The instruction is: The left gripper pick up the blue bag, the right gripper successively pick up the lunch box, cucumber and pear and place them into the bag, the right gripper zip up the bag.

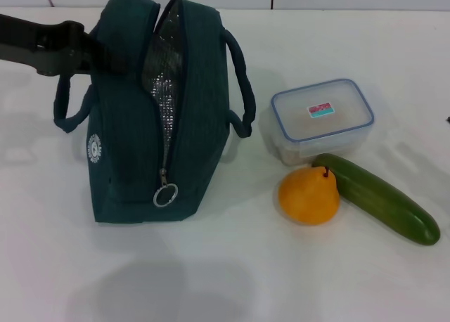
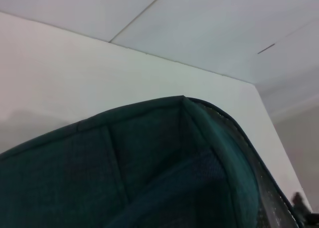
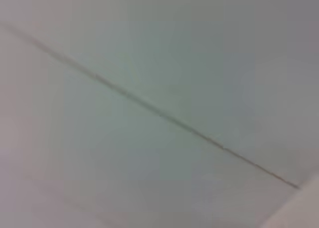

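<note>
The blue bag (image 1: 151, 118) stands on the white table, left of centre. Its zipper is open along the top and shows the silver foil lining (image 1: 163, 69); the ring pull (image 1: 166, 194) hangs low on the front. My left gripper (image 1: 90, 49) reaches in from the left and meets the bag's upper left side, by the left handle. The lower part of the left wrist view is filled by the bag's fabric (image 2: 149, 178). The lunch box (image 1: 322, 119) sits right of the bag. The pear (image 1: 309, 195) and the cucumber (image 1: 376, 197) lie in front of it, touching. My right gripper is out of view.
The bag's right handle (image 1: 240, 90) hangs toward the lunch box. The white table (image 1: 225, 280) runs to a pale wall at the back. The right wrist view shows only a pale surface with a seam (image 3: 149, 108).
</note>
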Motion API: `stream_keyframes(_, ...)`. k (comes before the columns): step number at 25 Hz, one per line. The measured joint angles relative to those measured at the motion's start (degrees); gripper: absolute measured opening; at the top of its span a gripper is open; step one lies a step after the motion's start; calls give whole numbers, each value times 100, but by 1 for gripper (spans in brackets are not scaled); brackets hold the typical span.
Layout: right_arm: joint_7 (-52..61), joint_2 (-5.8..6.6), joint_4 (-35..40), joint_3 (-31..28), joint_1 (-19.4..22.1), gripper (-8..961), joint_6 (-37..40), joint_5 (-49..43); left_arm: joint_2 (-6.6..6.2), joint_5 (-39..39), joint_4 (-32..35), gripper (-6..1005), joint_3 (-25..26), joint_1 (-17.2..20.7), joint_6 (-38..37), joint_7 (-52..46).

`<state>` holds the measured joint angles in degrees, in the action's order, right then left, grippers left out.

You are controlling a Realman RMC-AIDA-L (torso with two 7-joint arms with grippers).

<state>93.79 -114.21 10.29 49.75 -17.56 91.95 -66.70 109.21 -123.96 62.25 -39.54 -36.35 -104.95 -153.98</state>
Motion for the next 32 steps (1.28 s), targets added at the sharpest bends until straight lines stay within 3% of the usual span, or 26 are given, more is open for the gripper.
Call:
stream_keyframes(10, 332, -74, -12, 26, -241, 838, -1061, 59, -27, 5, 14, 43, -24, -26, -9, 7)
stream_keyframes(21, 754, -138, -429, 197, -1102, 881, -2105, 24, -41, 5, 15, 42, -24, -130, -9, 8)
stream_keyframes(32, 764, -199, -774, 220, -1616, 877, -2732, 27, -48, 5, 15, 42, -28, -235, 1, 50)
